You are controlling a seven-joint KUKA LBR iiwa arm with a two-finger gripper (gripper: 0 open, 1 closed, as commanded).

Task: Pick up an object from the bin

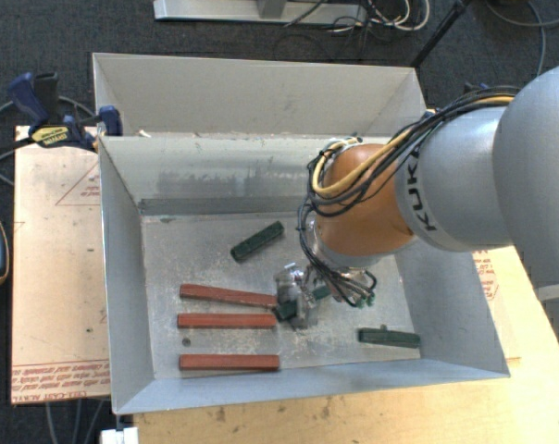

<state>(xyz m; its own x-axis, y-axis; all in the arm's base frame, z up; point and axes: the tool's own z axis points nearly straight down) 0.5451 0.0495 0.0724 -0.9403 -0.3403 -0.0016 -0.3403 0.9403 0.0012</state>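
We see the gripper (295,305) low near the middle of the grey metal bin (122,276). It sits at the right end of a flat reddish-brown rectangular bar (226,295), which lies at its 9 o'clock. We cannot tell whether it is open or closed. Two matching reddish-brown bars (226,321) lie at 8 o'clock. A dark green oblong block (257,241) lies at 11 o'clock. A thin dark green strip (388,338) lies at 4 o'clock.

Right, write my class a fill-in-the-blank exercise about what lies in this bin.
The grey metal bin holds ___ reddish-brown flat bars.
These bars lie in the view's ___ half of the bin floor.
One dark green rectangular block lies nearer the bin's ___ wall than those bars.
Missing words: three; left; back.
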